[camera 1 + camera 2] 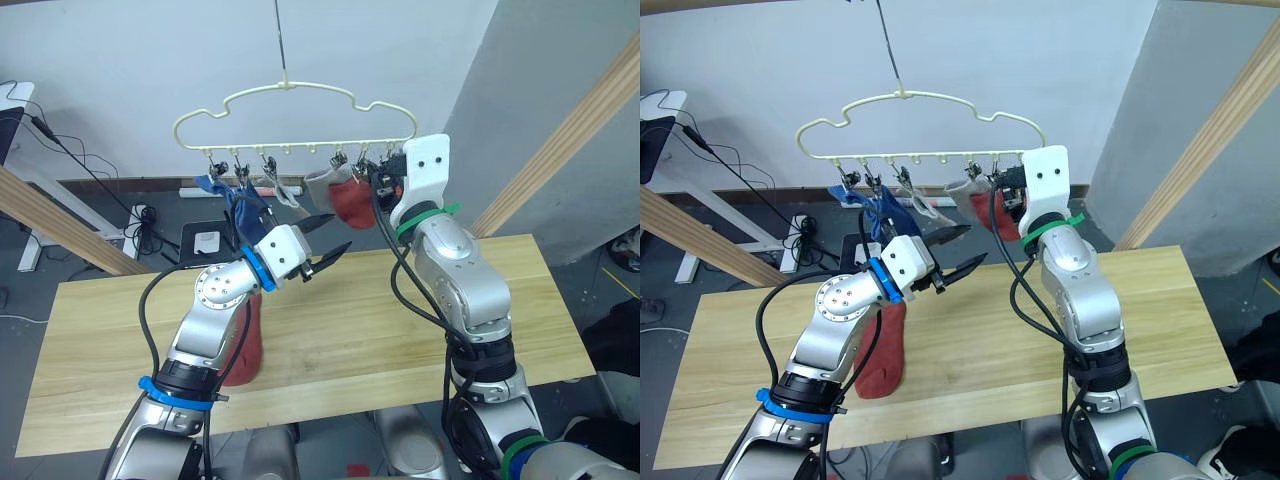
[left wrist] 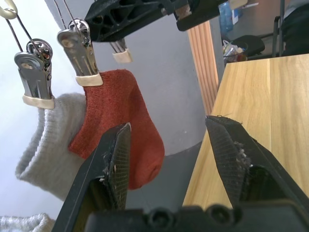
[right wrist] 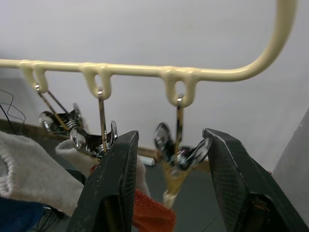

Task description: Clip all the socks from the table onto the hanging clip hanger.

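The cream clip hanger hangs from a wire over the table's far edge. Clipped to it, from left to right, are two blue socks, two grey socks and a rust-red sock. Another rust-red sock lies on the table, partly under my left arm. My left gripper is open and holds nothing, just below the hanging red sock. My right gripper is raised at the hanger's right end, open, with its fingers either side of an empty metal clip.
Slanted wooden beams stand at the left and right of the table. Cables and a power strip lie on the floor behind it. The right half of the tabletop is bare wood.
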You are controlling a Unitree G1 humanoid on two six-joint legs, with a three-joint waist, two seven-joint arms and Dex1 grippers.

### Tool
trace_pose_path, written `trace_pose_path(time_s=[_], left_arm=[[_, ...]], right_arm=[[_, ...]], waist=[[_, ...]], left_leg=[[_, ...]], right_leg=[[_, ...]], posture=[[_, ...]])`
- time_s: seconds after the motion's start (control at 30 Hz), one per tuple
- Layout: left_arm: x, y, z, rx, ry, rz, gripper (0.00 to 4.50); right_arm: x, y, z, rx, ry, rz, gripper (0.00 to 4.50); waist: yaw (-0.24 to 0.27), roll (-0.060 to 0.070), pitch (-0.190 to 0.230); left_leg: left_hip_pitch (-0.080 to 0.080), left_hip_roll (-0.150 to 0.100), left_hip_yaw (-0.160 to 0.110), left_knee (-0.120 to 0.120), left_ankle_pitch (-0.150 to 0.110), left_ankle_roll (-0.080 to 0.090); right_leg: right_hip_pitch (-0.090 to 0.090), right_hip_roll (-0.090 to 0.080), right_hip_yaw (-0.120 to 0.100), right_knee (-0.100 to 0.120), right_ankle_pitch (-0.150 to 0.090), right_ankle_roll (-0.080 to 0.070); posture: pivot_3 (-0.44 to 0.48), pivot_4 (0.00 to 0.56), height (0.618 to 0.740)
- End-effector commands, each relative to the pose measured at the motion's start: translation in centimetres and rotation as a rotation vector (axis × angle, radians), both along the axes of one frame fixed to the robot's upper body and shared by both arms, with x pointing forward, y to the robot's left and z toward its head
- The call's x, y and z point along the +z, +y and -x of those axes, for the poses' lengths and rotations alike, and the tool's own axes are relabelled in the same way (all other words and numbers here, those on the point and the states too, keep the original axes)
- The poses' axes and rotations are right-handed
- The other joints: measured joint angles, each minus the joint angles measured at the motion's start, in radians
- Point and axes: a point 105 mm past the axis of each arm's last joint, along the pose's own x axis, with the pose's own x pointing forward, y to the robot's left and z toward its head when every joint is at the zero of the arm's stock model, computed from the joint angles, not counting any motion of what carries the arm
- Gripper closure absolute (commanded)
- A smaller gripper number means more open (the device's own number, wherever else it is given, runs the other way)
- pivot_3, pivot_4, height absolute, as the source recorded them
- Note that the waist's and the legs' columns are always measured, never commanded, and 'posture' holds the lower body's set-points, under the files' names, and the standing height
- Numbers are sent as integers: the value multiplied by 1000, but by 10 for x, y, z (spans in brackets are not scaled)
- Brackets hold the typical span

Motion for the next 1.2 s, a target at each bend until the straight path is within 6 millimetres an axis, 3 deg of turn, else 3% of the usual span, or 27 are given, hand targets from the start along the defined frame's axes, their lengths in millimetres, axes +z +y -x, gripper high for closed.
trace_pose_path(time_s=[0.03,0.77,0.87,0.97,1.07,1.2], left_arm=[[4,-3,5,-22,-35,-4,1778],[3,-1,6,-20,-39,-13,1778],[2,-1,6,-20,-37,-14,1778],[2,-1,6,-19,-36,-15,1778],[1,0,6,-16,-36,-15,1778],[0,2,7,-12,-28,-9,1778]], right_arm=[[13,6,6,26,-53,-5,2312],[17,17,3,78,-72,-4,2312],[16,17,3,76,-73,-5,2832],[17,16,2,70,-75,-7,3788],[17,15,2,65,-79,-9,4445],[18,14,2,63,-83,-10,4478]], waist=[[0,0,0],[0,0,0],[0,0,0],[0,0,0],[0,0,0],[0,0,0]], left_leg=[[0,0,0,0,0,0],[0,0,0,0,0,0],[0,0,0,0,0,0],[0,0,0,0,0,0],[0,0,0,0,0,0],[0,0,0,0,0,0]], right_leg=[[0,0,0,0,0,0],[0,0,0,1,0,0],[0,0,0,1,0,0],[0,0,0,1,0,0],[0,0,0,1,0,0],[0,0,0,1,0,0]], posture=[[-216,291,733],[-211,286,733],[-211,286,733],[-211,286,733],[-211,286,733],[-211,286,733]])
